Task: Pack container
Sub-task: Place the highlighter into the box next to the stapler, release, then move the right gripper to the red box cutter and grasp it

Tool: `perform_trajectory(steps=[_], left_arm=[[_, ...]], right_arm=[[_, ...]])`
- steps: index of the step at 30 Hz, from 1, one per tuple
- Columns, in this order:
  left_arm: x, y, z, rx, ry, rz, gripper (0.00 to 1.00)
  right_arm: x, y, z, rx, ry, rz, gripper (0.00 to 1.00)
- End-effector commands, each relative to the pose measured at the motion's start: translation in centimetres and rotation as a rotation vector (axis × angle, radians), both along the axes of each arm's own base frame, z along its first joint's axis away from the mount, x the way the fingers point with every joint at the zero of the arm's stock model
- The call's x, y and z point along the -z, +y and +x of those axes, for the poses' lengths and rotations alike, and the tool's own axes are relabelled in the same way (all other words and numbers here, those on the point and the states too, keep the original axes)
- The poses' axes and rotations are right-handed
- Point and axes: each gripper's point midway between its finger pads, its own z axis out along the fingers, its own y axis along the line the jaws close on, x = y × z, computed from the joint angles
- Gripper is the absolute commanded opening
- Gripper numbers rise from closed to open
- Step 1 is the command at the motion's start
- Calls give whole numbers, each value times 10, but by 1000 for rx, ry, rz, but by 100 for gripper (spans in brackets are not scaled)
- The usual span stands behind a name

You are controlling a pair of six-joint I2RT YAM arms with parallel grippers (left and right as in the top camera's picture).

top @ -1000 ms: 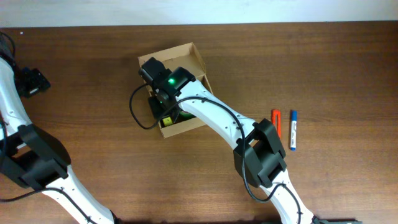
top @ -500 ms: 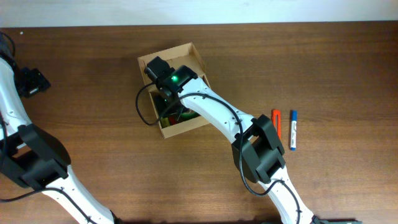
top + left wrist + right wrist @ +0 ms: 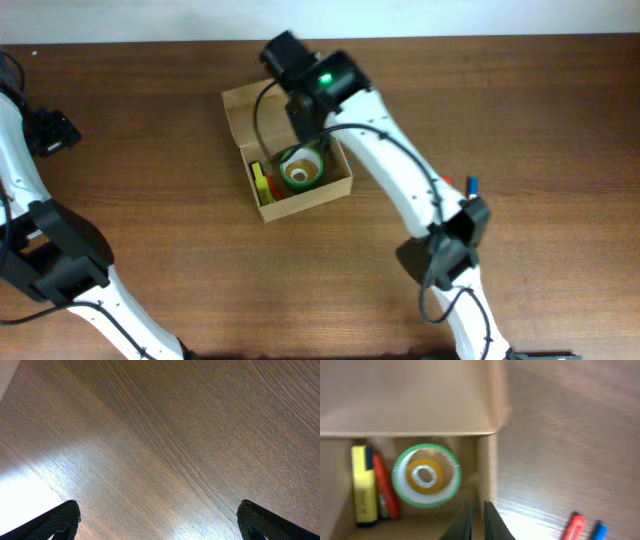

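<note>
A red marker pen [image 3: 574,526] and a blue marker pen [image 3: 472,184] lie toward the right edge of the brown wooden counter [image 3: 200,260]. The small tan cardboard box [image 3: 243,108] sits near the far edge, with a green tape roll [image 3: 426,476] and a yellow highlighter [image 3: 363,486] inside. The right pincer [image 3: 478,521] hangs over it, fingers almost touching, holding nothing. The left pincer [image 3: 157,525] is spread wide by the left edge

White arms [image 3: 400,185], black joints [image 3: 437,256] (one green light [image 3: 325,79]).

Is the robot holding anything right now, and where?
Nothing. The right gripper is shut and empty above the container; the left gripper hangs open over the table.
</note>
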Motion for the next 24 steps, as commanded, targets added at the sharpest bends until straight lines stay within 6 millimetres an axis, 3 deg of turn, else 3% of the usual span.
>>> perform_trajectory(steps=[1, 3, 7, 9, 10, 11, 13, 14, 16, 20, 24], left_arm=[[-7, -1, -1, 15, -9, 5, 100], [-7, -1, -1, 15, -9, 5, 100], [-7, -1, -1, 15, -9, 5, 100], [-7, -1, -1, 15, -9, 5, 100], [-7, -1, -1, 15, -9, 5, 100], [-7, -1, -1, 15, -9, 5, 100], [-7, -1, -1, 15, -9, 5, 100], [-7, -1, -1, 15, -9, 5, 100], [-7, -1, -1, 15, -9, 5, 100], [-7, -1, -1, 15, -9, 5, 100], [-7, -1, -1, 15, -9, 5, 100]], right_arm=[[-62, -86, 7, 153, -116, -19, 10], [-67, -145, -5, 276, -86, -20, 9], [-61, -239, -56, 461, -41, 99, 11], [-51, -268, -92, 530, -58, 116, 21], [-35, -276, -113, 551, -31, 105, 23], [-22, -278, -124, 557, -1, 93, 23], [30, -276, -148, 555, 137, 67, 23], [56, -268, -151, 527, 189, 95, 23], [99, -247, -149, 435, 255, 181, 35], [148, -246, -140, 410, 327, 160, 40], [181, -239, -132, 396, 386, 185, 44]])
